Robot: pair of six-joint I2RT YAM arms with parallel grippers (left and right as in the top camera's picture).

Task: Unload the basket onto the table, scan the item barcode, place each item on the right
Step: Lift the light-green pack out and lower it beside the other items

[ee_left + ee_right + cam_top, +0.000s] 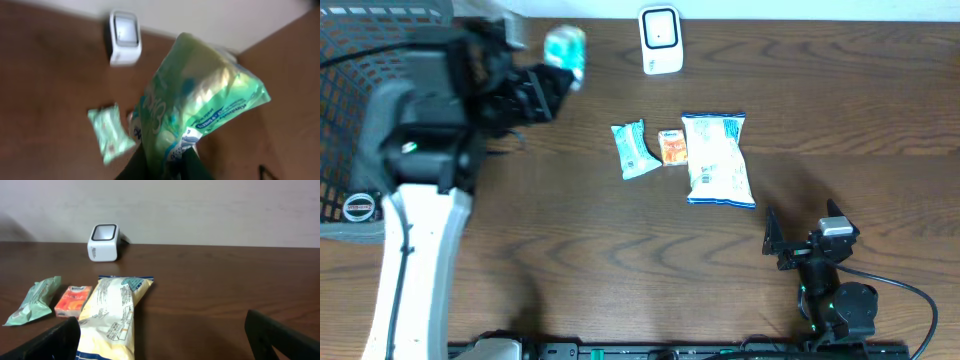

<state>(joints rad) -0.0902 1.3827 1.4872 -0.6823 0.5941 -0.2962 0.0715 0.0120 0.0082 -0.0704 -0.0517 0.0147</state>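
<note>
At the far left stood a grey plastic basket [348,120], and just beside it the left gripper [545,90] was raised off the table [880,100], its jaws pinched shut on one bottom corner of a green pack of tissues or wipes. The pack, the item to be scanned, hung in the air to the left of the white barcode scanner [660,40], well apart from its window.

From the wrist view the pack [200,100] looked puffy and light, a thin glossy film that would crumple and swing rather than hold its shape. I judged it slippery too, so a crimped seam or corner seemed the safest place to hold it (the air-filled middle would only squash and slide). Held by one corner like that, it would probably flop as it turned, which could tilt the printed code away from the scanner.

Further right, lying flat on the table, were a small pale-green packet [634,150], an orange packet [671,147] touching or just beside it, and a larger white and yellow bag [718,160]. At the far right the right gripper [802,232] hung still above the table, its jaws spread wide and holding nothing.
</note>
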